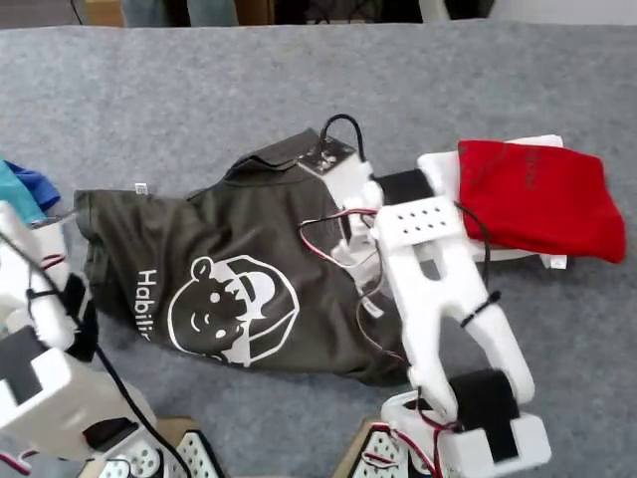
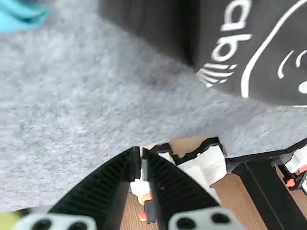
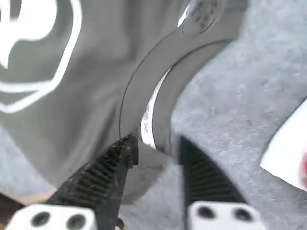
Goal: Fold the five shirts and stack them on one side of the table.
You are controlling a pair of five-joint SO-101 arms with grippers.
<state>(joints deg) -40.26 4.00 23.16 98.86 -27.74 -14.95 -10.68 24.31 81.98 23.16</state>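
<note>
Shirts counted, high view: three for certain, plus two coloured pieces at one edge of the table.
dark shirt (image 1: 239, 279): one, spread unfolded and creased at the middle of the grey table (image 1: 199, 90), white cartoon print turned up.
red shirt (image 1: 537, 199): one, folded, laid on top of the white shirt near the right arm.
white shirt (image 1: 438, 169): one, folded, seen as a margin under the red shirt.
teal cloth (image 1: 15, 194) and blue cloth (image 1: 38, 184): one piece each, bunched at the opposite edge; whether these are two shirts cannot be told.
arms: two; the right arm (image 1: 438, 289) is stretched across the dark shirt to its collar, the left arm (image 1: 45, 383) is placed just beside the shirt's other end.

Left wrist view
left gripper (image 2: 141, 155): jaws brought together with only a sliver between them, nothing held; hung over bare grey felt by the table's front edge.
dark shirt (image 2: 230, 43): its printed edge is seen beyond the gripper, apart from it.
teal cloth (image 2: 19, 14): one corner is seen.

Right wrist view
right gripper (image 3: 156, 146): jaws parted about halfway; the collar's edge lies between them and is not pinched.
collar (image 3: 158, 81): one, ribbed, curved, lying flat on the felt.
white shirt (image 3: 288, 148): one corner is seen on the felt, apart from the dark shirt.
</note>
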